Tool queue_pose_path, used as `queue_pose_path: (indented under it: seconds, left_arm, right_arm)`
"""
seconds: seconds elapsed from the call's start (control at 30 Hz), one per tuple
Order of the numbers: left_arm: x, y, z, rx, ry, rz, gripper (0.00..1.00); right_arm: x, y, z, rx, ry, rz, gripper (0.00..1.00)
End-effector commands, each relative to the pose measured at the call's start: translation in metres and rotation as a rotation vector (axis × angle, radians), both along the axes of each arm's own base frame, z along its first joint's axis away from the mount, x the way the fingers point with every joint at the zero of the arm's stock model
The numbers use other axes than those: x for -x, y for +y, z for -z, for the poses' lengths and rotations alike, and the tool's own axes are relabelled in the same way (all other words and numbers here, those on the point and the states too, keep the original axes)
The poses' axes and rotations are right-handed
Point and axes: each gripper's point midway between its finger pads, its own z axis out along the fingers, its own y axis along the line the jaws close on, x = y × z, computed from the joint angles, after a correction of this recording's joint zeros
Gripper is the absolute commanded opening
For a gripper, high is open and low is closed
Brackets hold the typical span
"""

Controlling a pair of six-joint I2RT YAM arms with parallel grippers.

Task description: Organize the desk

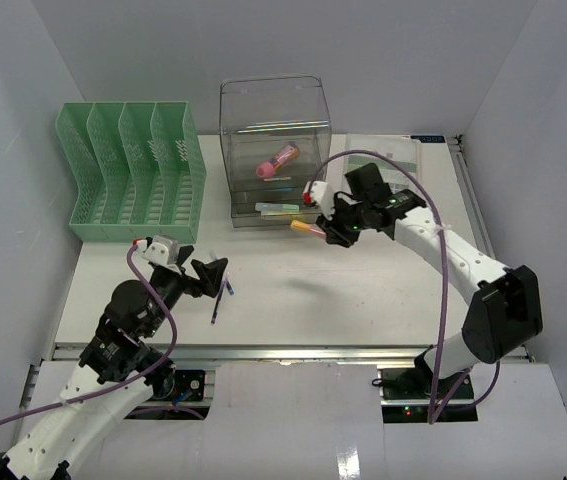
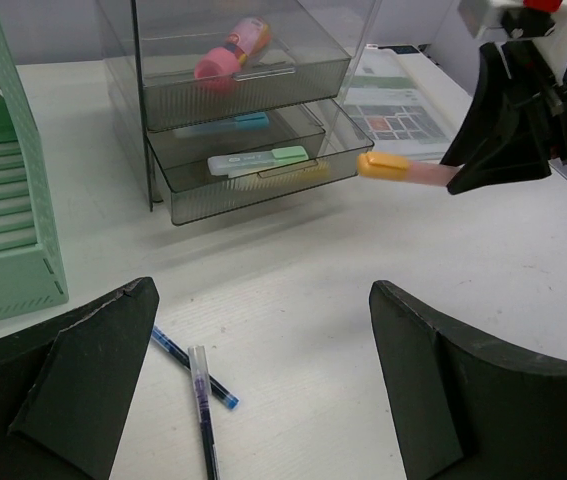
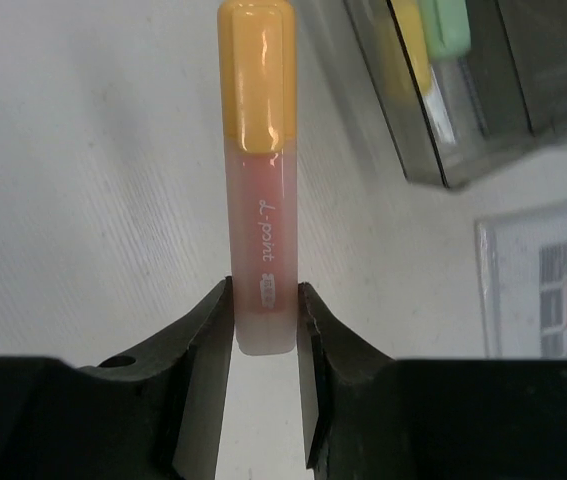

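Nearest the arm bases, the left gripper (image 2: pixel 263 300) hangs wide open above two thin pens (image 2: pixel 201 378) lying on the desk (image 1: pixel 343 300). Farther back, the right gripper (image 3: pixel 265 300) pinches a highlighter (image 3: pixel 258 170) by its tail end. It looks like light, stiff, slick plastic, and a mid-barrel hold would likely be steadier. Beyond it stand the clear drawers (image 2: pixel 263 190), pulled open.

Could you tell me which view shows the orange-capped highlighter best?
The right wrist view: the highlighter fills the frame, label readable, in the right gripper. The left wrist view shows it small, side-on; the top view, a tiny sliver.
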Motion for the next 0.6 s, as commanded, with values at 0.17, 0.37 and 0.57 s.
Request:
queue_pose_path:
  seconds: [0.17, 0.37, 0.57]
  left_arm:
    - [-0.001, -0.003, -0.004, -0.003, 0.005, 0.011, 0.98]
    - [-0.001, -0.010, 0.000, -0.018, 0.025, 0.045, 0.98]
    - [0.000, -0.011, 0.001, -0.020, 0.028, 0.053, 0.98]
  right_arm:
    - [-0.103, 0.078, -0.037, 0.170, -0.291, -0.020, 0.08]
    - [-0.132, 0.088, -0.021, 0.255, -0.361, -0.031, 0.16]
    - [-0.137, 0.089, -0.007, 0.261, -0.350, 0.012, 0.52]
